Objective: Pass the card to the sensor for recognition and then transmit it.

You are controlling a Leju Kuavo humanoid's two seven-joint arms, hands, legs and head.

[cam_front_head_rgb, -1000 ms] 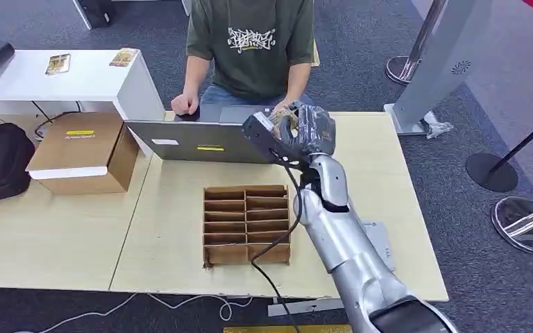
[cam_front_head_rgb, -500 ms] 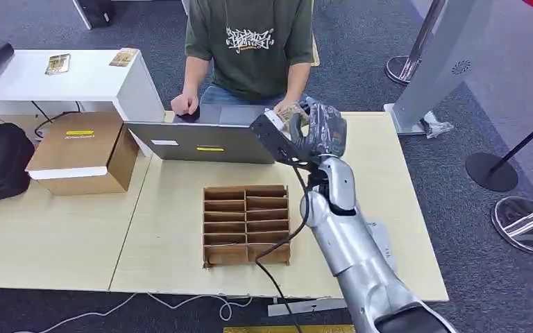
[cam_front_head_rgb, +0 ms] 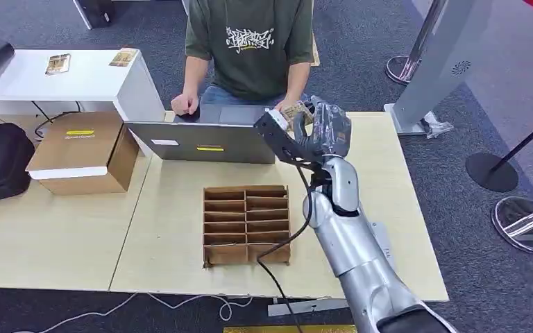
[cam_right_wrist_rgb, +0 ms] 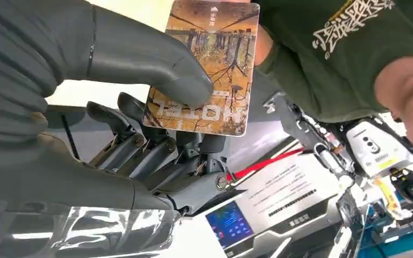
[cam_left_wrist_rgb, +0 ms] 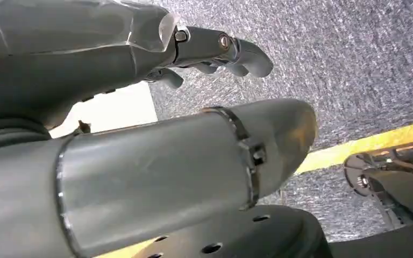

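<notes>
Brown-printed hotel key card (cam_right_wrist_rgb: 207,64), pinched between thumb and fingers of right hand (cam_front_head_rgb: 317,132) over tabletop's (cam_front_head_rgb: 173,194) far edge; long axis points away from the palm toward the seated person's hand (cam_front_head_rgb: 286,108), just beyond. Left hand (cam_left_wrist_rgb: 209,51): fingers open, nearly straight, holding nothing.

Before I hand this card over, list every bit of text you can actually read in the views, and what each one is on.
"HOTEL", upside down in the right wrist view, on the card pinched in the right hand.
Graffiti-style white print on the person's green shirt: not legible.
Yellow label on the cardboard box: too small to read.
Stickers on the laptop lid: too small.
Printed lines on the white kiosk panel: blurred.
</notes>
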